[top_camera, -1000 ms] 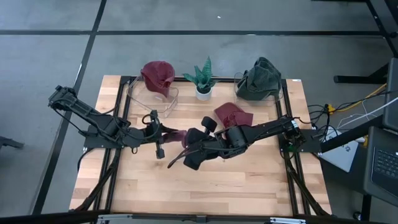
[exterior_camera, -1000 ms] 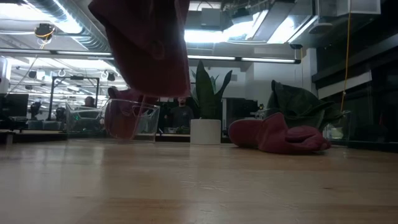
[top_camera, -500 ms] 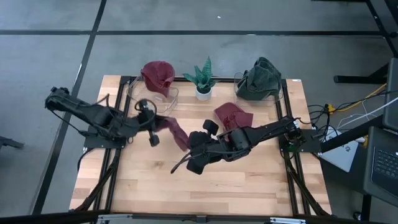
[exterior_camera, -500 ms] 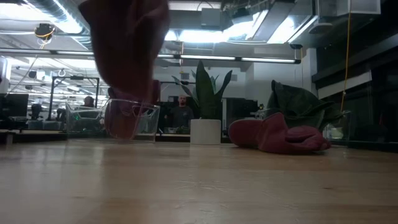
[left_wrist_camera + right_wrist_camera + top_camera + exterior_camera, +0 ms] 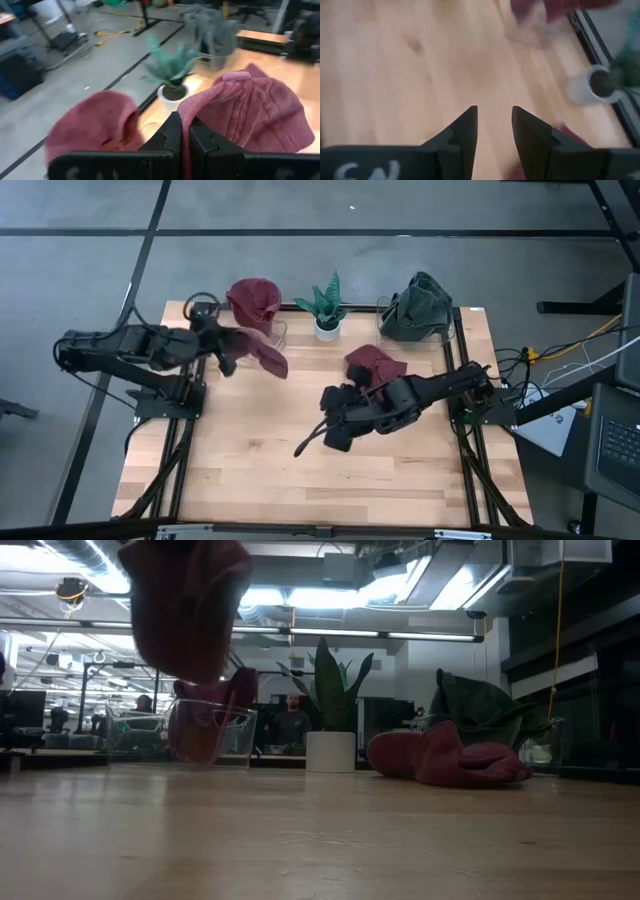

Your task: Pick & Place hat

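Left gripper (image 5: 232,352) pinches our red hat (image 5: 262,355), lifted just beside the clear bin (image 5: 277,340); only the drop remains, we judge. Right gripper (image 5: 335,432), fingers spread, waits well apart from that bin.

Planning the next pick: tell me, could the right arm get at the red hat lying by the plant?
Probably yes. The right gripper is open and empty, and the red hat lies uncovered on the table beside that arm, nothing between them.
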You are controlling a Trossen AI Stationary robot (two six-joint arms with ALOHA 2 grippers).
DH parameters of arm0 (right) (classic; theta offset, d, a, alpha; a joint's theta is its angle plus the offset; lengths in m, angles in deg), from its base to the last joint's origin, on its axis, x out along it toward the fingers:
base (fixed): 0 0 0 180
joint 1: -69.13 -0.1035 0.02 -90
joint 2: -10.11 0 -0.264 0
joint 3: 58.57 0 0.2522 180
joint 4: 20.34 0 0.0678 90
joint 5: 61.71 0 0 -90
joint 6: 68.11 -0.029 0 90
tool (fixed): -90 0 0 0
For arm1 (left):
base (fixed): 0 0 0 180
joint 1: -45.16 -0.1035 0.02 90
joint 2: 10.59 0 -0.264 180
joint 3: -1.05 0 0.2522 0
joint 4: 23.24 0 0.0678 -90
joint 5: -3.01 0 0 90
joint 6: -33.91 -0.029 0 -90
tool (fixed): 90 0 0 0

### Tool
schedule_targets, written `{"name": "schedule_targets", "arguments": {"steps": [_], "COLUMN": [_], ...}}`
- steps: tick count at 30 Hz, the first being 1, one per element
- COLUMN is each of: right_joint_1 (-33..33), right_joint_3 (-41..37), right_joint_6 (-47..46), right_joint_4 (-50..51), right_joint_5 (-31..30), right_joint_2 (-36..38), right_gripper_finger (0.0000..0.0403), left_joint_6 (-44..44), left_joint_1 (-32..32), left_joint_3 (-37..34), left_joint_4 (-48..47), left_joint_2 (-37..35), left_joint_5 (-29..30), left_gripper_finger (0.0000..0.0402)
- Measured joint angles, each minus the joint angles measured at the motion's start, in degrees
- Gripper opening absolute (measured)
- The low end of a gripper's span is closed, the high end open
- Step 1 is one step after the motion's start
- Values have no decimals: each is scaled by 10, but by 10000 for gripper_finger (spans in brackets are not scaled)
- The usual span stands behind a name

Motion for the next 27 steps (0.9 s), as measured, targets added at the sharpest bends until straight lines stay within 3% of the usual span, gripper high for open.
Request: {"name": "schedule_targets", "arguments": {"steps": [3, 6, 9, 16, 21, 27], "right_joint_1": [7, 14, 28, 113, 167, 215], "right_joint_3": [0, 0, -1, 0, 0, 0], "right_joint_6": [-10, 0, 66, 188, 248, 290], "right_joint_4": [55, 94, 87, 79, 71, 70], "right_joint_5": [-6, -51, -80, -83, -80, -20], "right_joint_2": [7, 17, 31, 79, 118, 146], "right_gripper_finger": [120, 120, 120, 120, 120, 120], "left_joint_6": [3, -5, -8, -23, -12, 3], "left_joint_1": [-41, -83, -127, -244, -318, -382], "left_joint_3": [0, -2, -16, -54, -74, -77], "left_joint_4": [-17, -14, 9, 76, 132, 134], "left_joint_2": [-17, -21, -24, -11, -7, 12], "left_joint_5": [-2, 0, -5, -82, -168, -215], "left_gripper_finger": [3, 3, 3, 3, 3, 3]}}
